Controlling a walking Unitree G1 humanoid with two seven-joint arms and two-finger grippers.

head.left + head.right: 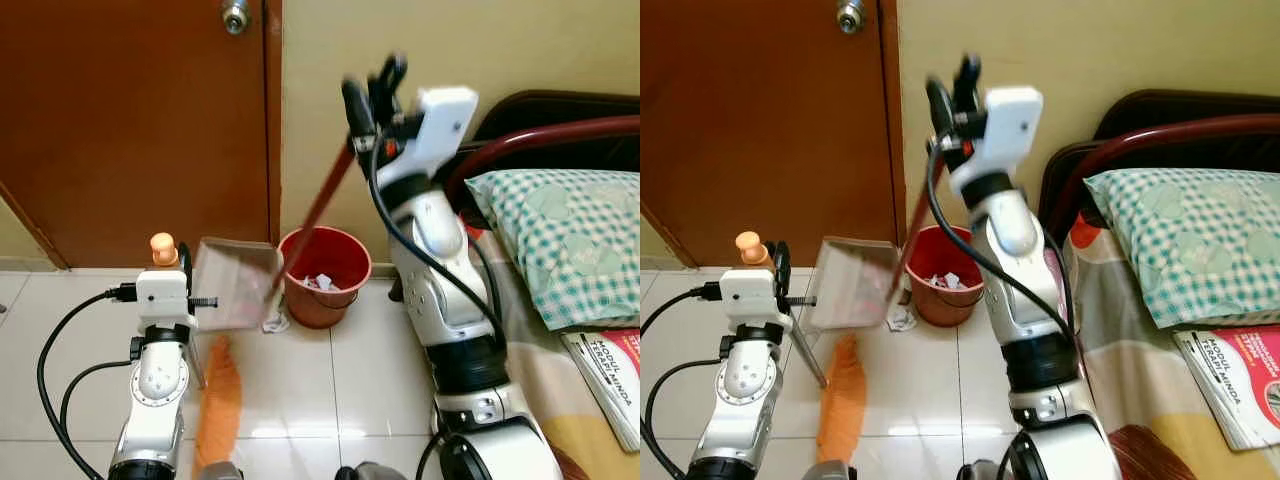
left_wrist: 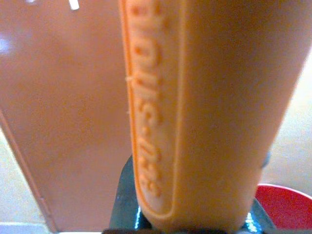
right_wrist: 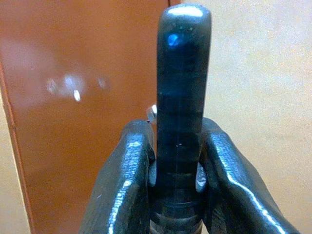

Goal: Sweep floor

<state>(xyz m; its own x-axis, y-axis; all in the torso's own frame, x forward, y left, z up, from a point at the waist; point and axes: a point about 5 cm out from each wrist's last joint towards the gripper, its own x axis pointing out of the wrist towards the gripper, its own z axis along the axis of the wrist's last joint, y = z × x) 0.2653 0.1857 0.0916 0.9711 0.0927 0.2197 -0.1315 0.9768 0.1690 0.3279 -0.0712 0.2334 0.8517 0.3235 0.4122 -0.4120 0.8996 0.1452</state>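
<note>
My right gripper is raised in front of the wall, shut on the black grip of a long dark-red dustpan handle. The handle slants down to the grey dustpan, which hangs tilted off the floor against the left rim of a red bin. The bin holds white paper scraps. My left gripper is low on the left, shut on the orange handle of a broom. Its orange bristles rest on the tiled floor below the dustpan.
A brown door fills the back left, with a yellow wall beside it. A bed with a checked pillow and a book lies close on the right. A crumpled paper scrap lies by the bin. Black cables loop near my left arm.
</note>
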